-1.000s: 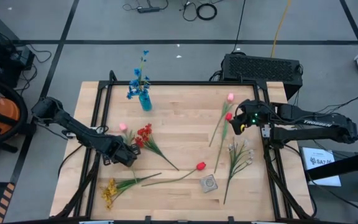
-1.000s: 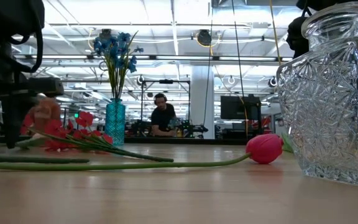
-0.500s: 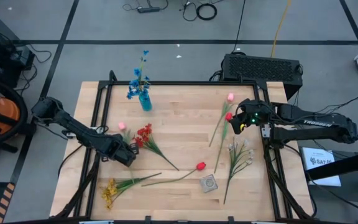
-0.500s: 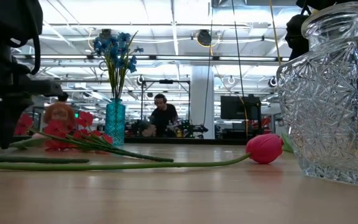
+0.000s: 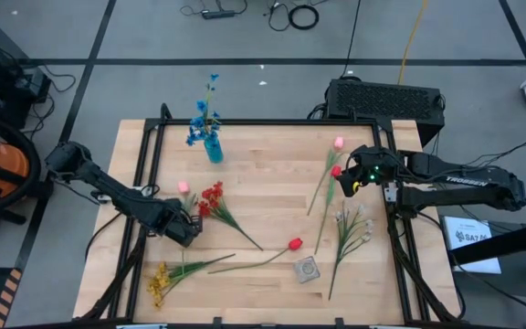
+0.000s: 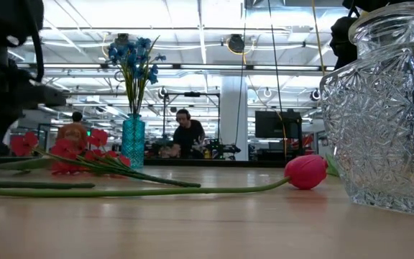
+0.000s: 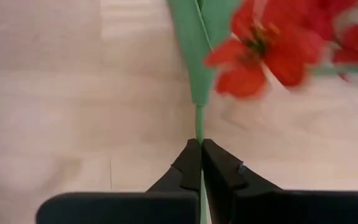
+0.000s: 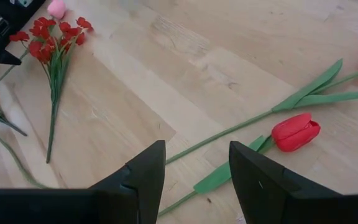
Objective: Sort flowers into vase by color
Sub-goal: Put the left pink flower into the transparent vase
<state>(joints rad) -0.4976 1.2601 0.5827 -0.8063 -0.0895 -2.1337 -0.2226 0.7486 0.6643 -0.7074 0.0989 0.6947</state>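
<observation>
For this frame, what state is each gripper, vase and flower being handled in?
left gripper, shut on the stem of the pink tulip
right gripper, open, holding nothing
teal vase, upright, holding blue flowers
glass vase, upright, empty
red tulip, lying flat, untouched

Table-level observations: a teal cup (image 6: 133, 142) stands upright holding blue sprays (image 6: 134, 57). A red cluster (image 6: 77, 154) lies on the wood, its stem angled toward the camera. A red tulip bud (image 6: 306, 172) rests on a long green stem — just beside a cut-glass vase (image 6: 383, 108) at right. Dark arm hardware (image 6: 2, 79) fills the left edge; two people (image 6: 186, 134) beyond
</observation>
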